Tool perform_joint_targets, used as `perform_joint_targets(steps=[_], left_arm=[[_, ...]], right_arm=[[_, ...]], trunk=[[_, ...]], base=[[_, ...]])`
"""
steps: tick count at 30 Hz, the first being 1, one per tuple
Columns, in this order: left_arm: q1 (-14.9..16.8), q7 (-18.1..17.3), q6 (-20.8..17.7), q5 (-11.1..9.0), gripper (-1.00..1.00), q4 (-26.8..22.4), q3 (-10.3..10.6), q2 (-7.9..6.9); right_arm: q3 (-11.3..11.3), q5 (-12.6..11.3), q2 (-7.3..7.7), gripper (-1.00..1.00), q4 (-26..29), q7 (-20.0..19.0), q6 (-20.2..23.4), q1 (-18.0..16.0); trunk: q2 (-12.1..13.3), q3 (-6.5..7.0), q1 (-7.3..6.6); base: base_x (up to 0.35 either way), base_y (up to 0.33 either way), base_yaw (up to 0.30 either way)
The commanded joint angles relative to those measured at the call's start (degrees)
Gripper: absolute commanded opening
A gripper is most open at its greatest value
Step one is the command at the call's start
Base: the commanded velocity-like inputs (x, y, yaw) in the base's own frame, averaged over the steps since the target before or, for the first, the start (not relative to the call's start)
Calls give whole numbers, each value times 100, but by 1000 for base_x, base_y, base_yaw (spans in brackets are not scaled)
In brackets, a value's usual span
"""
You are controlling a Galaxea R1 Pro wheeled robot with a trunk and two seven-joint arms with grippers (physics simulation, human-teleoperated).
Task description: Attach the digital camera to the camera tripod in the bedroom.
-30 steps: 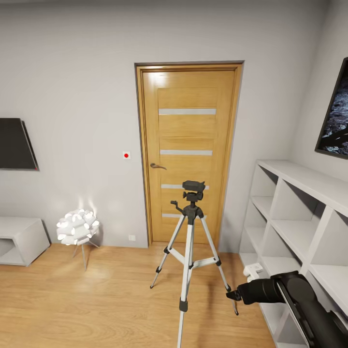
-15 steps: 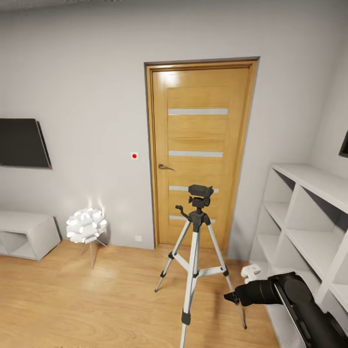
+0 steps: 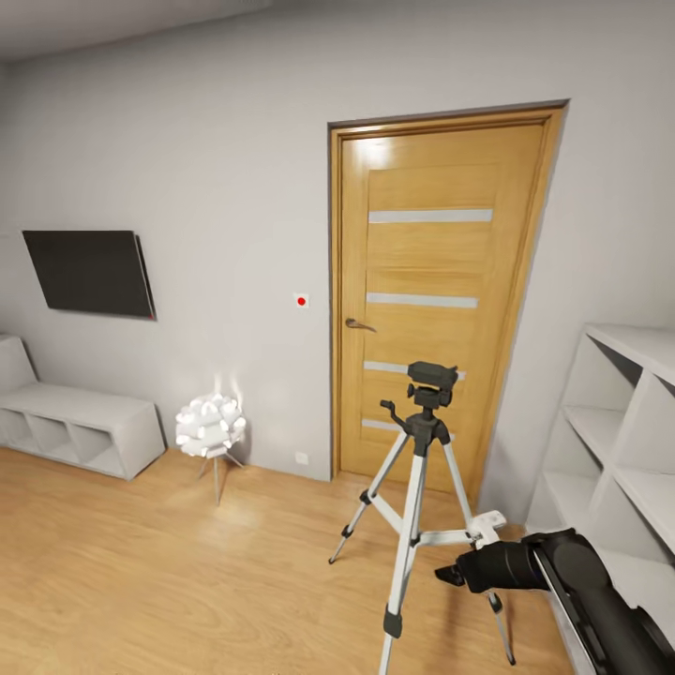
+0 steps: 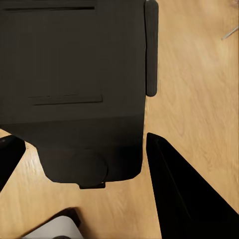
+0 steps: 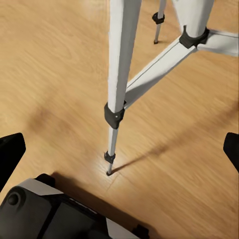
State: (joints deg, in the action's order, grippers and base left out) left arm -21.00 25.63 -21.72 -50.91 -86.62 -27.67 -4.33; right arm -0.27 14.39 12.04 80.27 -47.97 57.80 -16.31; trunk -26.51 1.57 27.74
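Bedroom: light wood plank floor (image 3: 169, 562), pale grey walls, oak door (image 3: 436, 300) right of centre. Silver-legged camera tripod (image 3: 412, 506) with black pan head stands before door, bare. Left jaws closed on black digital camera; right jaws released.

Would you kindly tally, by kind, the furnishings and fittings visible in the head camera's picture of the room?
Silver-legged camera tripod with black pan head: 1
Wooden door with pale stripes: 1
Black wall-mounted screen: 1
White petal-shaped floor lamp: 1
White shelving units: 2, low and tall
Total: 6
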Motion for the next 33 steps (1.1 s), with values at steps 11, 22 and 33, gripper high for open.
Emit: perform_joint_targets(steps=[11,22,33], left_arm=[[16,26,-24,5,-100,12,12,23],[17,37,-25,29,-100,7,20,28],[17,51,-21,44,-100,12,22,28]], right_arm=[[-15,70,17,100,220,-33,-1023,417],[-43,72,48,100,250,-12,-1341,548],[-51,72,64,100,250,-15,-1368,589]], trunk=[[-3,0,2],[-3,0,2],[-3,0,2]], base=[[0,-40,279],[8,-275,115],[185,-101,7]])
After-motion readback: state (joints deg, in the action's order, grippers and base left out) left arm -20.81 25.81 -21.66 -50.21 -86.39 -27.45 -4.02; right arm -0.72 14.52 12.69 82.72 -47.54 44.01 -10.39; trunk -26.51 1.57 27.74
